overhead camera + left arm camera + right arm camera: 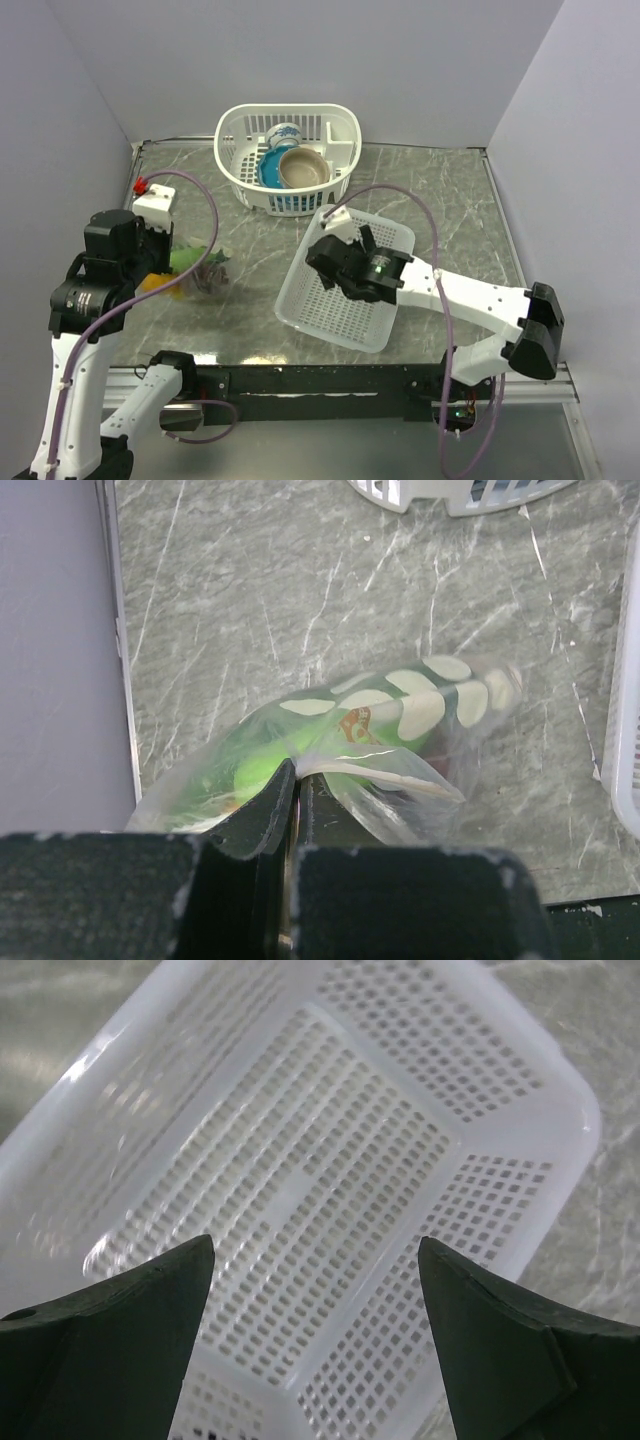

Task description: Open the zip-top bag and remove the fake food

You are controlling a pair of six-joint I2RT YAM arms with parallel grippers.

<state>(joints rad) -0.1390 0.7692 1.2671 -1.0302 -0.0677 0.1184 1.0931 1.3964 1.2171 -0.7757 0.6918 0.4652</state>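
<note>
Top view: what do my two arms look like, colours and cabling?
Left arm and right arm: white links, black joint housings, black jaws. A purple cable loops along each. The right wrist shows a small green light.

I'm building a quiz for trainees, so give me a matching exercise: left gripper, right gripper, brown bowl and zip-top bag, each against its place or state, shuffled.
1 left gripper
2 right gripper
3 brown bowl
4 zip-top bag

A inside the round basket
B open, over the flat mesh basket
C green fake food inside
D shut on the zip-top bag

Pairs: 1-D, 2-B, 3-A, 4-C
</note>
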